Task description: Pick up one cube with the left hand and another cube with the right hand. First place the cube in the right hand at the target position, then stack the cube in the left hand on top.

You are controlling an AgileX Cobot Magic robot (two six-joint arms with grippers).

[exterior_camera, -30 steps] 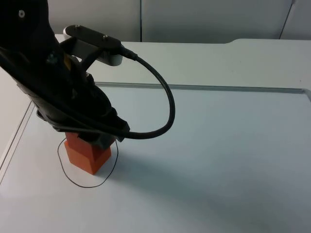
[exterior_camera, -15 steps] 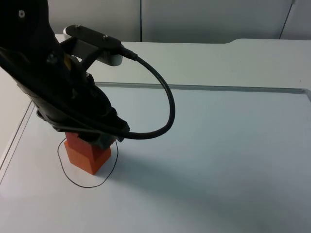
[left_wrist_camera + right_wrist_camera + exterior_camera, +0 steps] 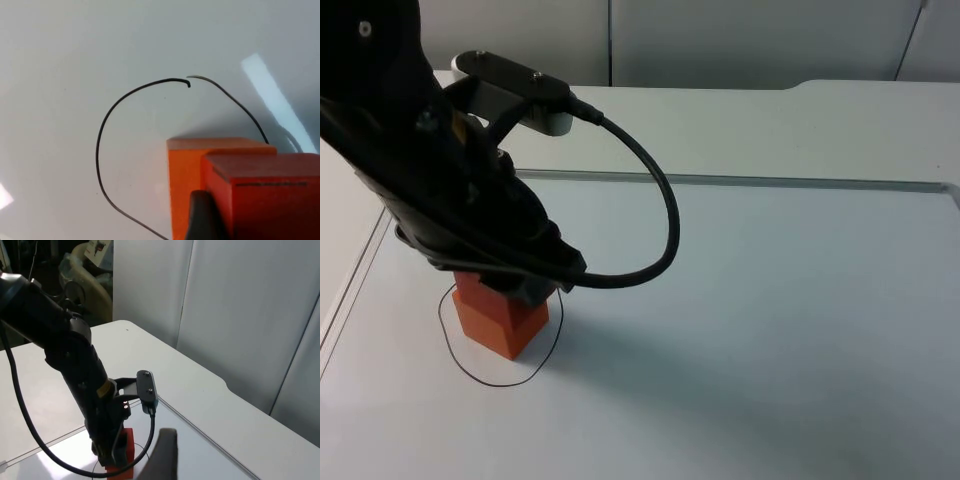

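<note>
An orange cube (image 3: 505, 322) stands inside the black circle (image 3: 500, 385) drawn on the white table at the front left. My left gripper (image 3: 515, 288) hangs directly over it, and the arm hides its top. In the left wrist view a redder second cube (image 3: 270, 200) rests on the orange cube (image 3: 182, 190), shifted a little to one side, and a black fingertip (image 3: 200, 217) presses against its side face. The circle (image 3: 97, 150) curves around the stack. My right arm waits high off the table; past its fingertip (image 3: 165, 455) I see the stack (image 3: 125, 450) from afar.
The table (image 3: 770, 330) is bare white to the right of the stack. A thin seam runs across it at the back, and the grey partition wall (image 3: 720, 40) closes it off. The left arm (image 3: 80, 370) leans over the back left corner.
</note>
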